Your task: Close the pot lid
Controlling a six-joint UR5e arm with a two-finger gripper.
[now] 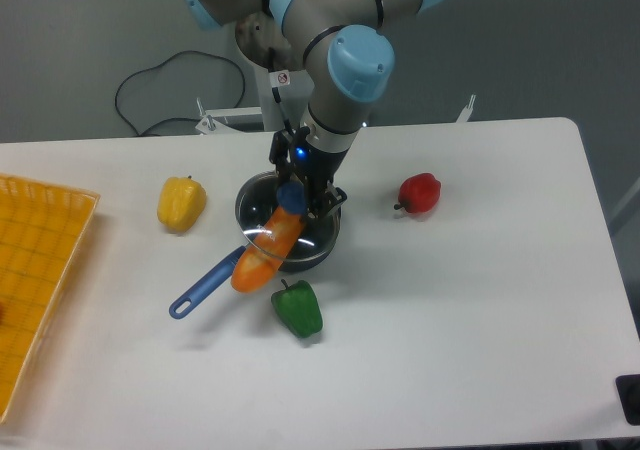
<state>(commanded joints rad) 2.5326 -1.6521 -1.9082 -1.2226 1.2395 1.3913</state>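
Hiding the blue knob, the end effector point(296, 196) grips the lid point(288, 232).

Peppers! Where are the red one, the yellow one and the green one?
red pepper point(419, 192): fixed camera, middle of its body.
yellow pepper point(181, 202): fixed camera, middle of its body.
green pepper point(298, 309): fixed camera, its front face.

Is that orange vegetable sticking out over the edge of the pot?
Yes, the orange pepper lies tilted across the pot, its lower end hanging past the rim beside the blue handle.
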